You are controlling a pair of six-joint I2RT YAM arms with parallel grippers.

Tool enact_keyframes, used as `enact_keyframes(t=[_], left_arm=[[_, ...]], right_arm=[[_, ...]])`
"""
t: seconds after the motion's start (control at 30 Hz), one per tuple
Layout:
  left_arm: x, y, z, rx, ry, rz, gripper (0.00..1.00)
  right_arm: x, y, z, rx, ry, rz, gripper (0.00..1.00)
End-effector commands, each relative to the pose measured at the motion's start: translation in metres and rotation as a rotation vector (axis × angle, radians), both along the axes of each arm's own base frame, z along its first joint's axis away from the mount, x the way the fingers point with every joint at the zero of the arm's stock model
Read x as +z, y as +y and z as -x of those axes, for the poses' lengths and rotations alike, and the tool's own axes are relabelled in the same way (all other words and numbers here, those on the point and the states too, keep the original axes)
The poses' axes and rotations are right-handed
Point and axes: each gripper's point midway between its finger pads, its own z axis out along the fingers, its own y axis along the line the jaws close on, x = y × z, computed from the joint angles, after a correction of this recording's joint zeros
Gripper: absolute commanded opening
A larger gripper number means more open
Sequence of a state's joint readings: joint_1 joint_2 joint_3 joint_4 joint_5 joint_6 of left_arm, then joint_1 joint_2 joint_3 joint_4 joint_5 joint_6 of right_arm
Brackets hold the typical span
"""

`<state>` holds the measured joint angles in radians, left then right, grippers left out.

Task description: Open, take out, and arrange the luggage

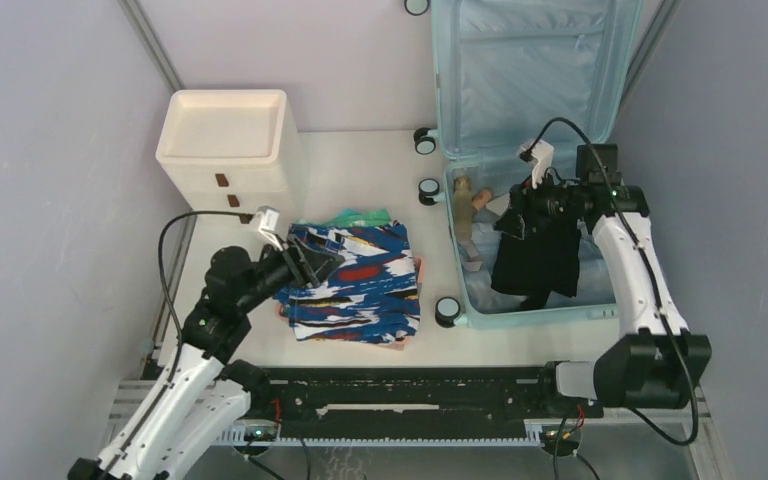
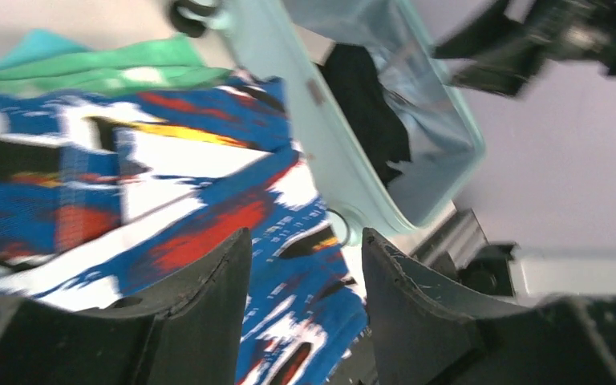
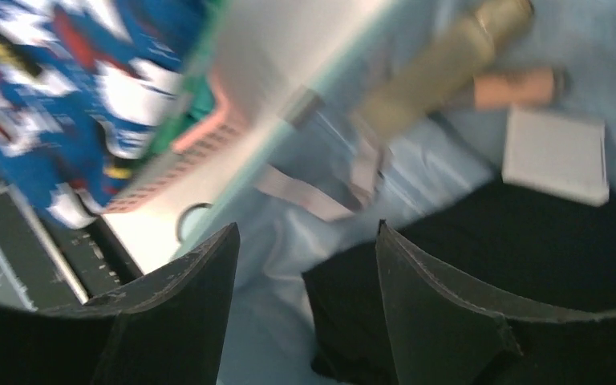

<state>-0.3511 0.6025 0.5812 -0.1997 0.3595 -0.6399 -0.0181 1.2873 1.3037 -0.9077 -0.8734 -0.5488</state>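
1. Nearest me, the left gripper (image 2: 305, 245) hangs over the blue patterned clothes (image 1: 355, 285). Its fingers are spread, with nothing between them.
2. Those clothes lie on a pink basket (image 3: 196, 140), which sits just beside the case's left wall.
3. The right gripper (image 3: 306, 233) hovers inside the luggage (image 1: 550, 318), its fingers likewise parted and empty.
4. The black garment (image 1: 535, 255) lies directly below those fingers, its long axis running away from the arm bases.
5. The luggage sits on the right half of the table, open. Its length runs left to right, and its lid (image 1: 525, 80) stands upright at the far end.
6. I judge the right arm the nearer one: a straight drop would meet the garment. The left arm is well apart.
7. A tan bottle (image 1: 463, 210) and a white box (image 3: 557, 152) lie past the garment.
8. Farthest left stands the cream cabinet (image 1: 225, 140).
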Motion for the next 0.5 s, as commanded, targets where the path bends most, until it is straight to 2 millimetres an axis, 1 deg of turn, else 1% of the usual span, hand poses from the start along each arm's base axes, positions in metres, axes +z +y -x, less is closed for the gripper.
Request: enact_keyframes(t=[0.0,0.07,0.1,0.13,0.17,0.23,0.33,0.47], left_arm=[[0.027,-0.035,0.006,-0.088,-0.180,0.016,0.58],[0.028,-0.044,0.007,-0.085,-0.232,-0.015,0.59],[0.027,-0.045,0.005,-0.068,-0.243,-0.031,0.60],[0.022,-0.045,0.002,-0.048,-0.239,-0.041,0.61],[0.018,-0.043,0.000,-0.028,-0.230,-0.040,0.62],[0.009,-0.043,-0.003,-0.010,-0.212,-0.023,0.64],[0.002,-0.045,-0.002,-0.007,-0.203,0.016,0.64],[-0.006,-0.044,0.000,-0.006,-0.197,0.027,0.64]], right_arm=[[-0.059,-0.043,-0.040,-0.282,0.105,0.175,0.71],[-0.076,-0.050,-0.051,-0.365,0.156,0.208,0.72],[-0.086,-0.054,-0.058,-0.406,0.180,0.222,0.73],[-0.096,-0.062,-0.063,-0.463,0.200,0.253,0.74],[-0.107,-0.053,-0.064,-0.459,0.220,0.275,0.75],[-0.130,-0.056,-0.068,-0.514,0.250,0.349,0.76],[-0.158,-0.049,-0.068,-0.534,0.295,0.411,0.77],[-0.181,-0.048,-0.071,-0.553,0.314,0.493,0.78]])
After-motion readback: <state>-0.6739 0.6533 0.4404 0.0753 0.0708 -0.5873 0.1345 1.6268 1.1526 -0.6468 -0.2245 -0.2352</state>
